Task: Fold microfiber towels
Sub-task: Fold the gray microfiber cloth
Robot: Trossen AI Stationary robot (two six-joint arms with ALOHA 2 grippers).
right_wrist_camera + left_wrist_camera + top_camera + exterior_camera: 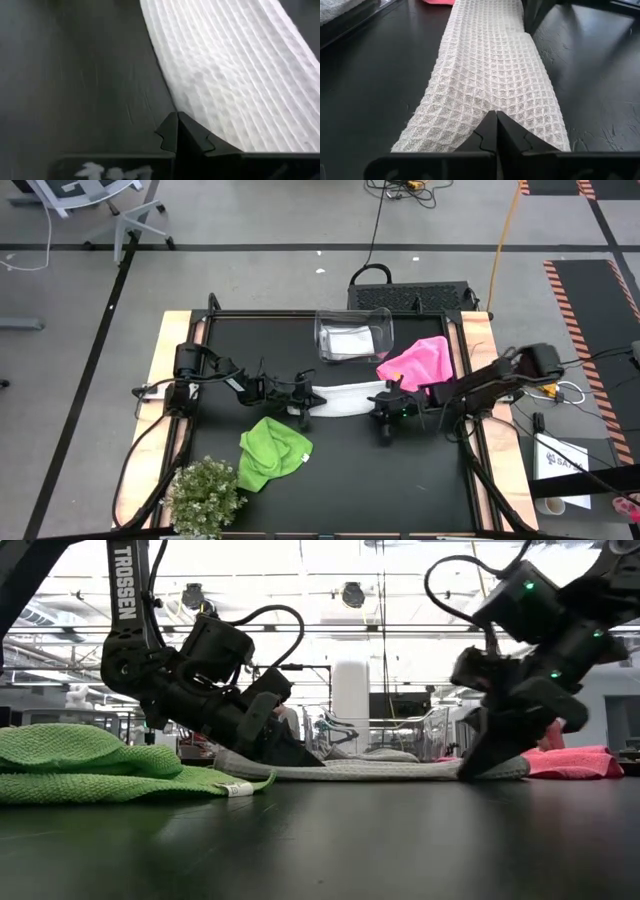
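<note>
A white waffle-weave towel (345, 399) lies as a long narrow strip across the middle of the table, between my two grippers. My left gripper (303, 398) is shut at its left end and my right gripper (383, 408) is shut at its right end. A pink towel (418, 362) lies bunched at the far right. A lime green towel (272, 452) lies crumpled at the near left. Another white cloth (350, 338) lies inside the clear bin. My left gripper rests on the middle of the strip's left end (492, 107) with its two shut fingers, slanting down from the table's left and lying along the strip. The strip runs away from the fingers, low over the table (330, 770). My right gripper is at the strip's right end near one long edge (192, 117), its fingers shut, slanting down from the table's right. Whether they hold any of the cloth, one layer or several, I cannot tell. That end rests low at the table (500, 770).
A clear plastic bin (385, 330) stands at the far middle of the table. A small bushy plant (205, 495) stands at the near left corner. Bare black table (400, 480) lies at the near right.
</note>
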